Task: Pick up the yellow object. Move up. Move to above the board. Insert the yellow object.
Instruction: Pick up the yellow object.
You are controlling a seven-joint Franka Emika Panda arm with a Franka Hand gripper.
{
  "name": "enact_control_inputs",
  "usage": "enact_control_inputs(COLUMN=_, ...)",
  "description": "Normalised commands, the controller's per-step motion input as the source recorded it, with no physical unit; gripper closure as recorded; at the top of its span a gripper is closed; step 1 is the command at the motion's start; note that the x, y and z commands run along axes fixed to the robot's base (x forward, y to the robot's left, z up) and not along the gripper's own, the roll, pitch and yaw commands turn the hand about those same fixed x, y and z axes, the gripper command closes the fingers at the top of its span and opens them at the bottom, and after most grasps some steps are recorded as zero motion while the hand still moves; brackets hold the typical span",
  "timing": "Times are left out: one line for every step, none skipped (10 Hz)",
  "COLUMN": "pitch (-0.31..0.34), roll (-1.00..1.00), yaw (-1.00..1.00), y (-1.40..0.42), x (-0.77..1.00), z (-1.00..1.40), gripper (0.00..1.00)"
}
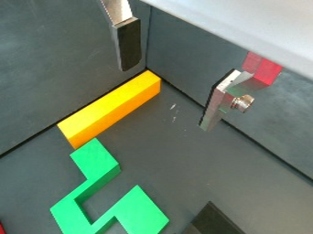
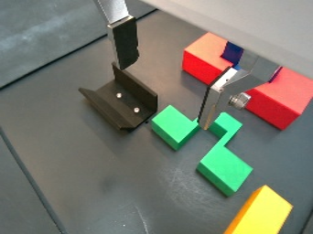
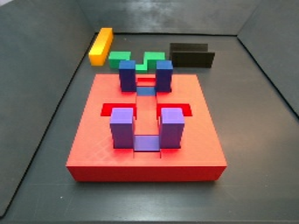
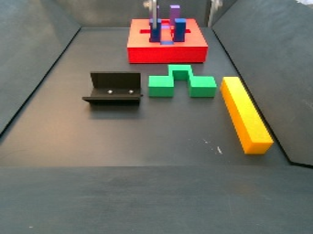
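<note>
The hand (image 1: 169,78) hangs above the dark floor with its two silver fingers (image 1: 126,41) spread wide and nothing between them; in a wrist view (image 2: 175,82) the same wide gap shows over bare floor. The yellow object (image 4: 244,111) lies flat on the floor, untouched, beside the wall, with the green block (image 4: 181,82) just beside one end of it. In a side view the bar (image 3: 100,46) sits behind the board (image 3: 93,140), well apart from it. The board is a red slab carrying upright purple blocks (image 3: 122,127) and blue blocks (image 3: 163,73) around recessed slots. The fixture (image 4: 113,89) stands next to the green block. In the side views the hand itself is hard to make out, perhaps only thin shapes near the board's far edge.
</note>
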Motion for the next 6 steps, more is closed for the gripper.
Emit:
enact_control_inputs(pitch=0.0, roll=0.0, yaw=-0.01, y=0.05, x=-0.03, z=-0.03, gripper=0.0)
enact_control_inputs(pitch=0.0, roll=0.04, yaw=-0.33, y=0.2, x=-0.14, z=-0.47, gripper=0.0)
enact_control_inputs(pitch=-0.133, roll=0.06, yaw=-0.43, y=0.13, x=-0.33, z=-0.8, gripper=0.0)
enact_control_inputs(pitch=-0.127, roll=0.04, yaw=-0.47, y=0.16, x=-0.54, z=-0.83, gripper=0.0)
enact_control_inputs(pitch=-0.124, roll=0.01, yaw=-0.43, y=0.21, x=-0.6, z=-0.88, gripper=0.0)
enact_control_inputs(pitch=-0.204, roll=0.0, yaw=-0.31, y=0.17, x=-0.82, z=-0.83, gripper=0.0)
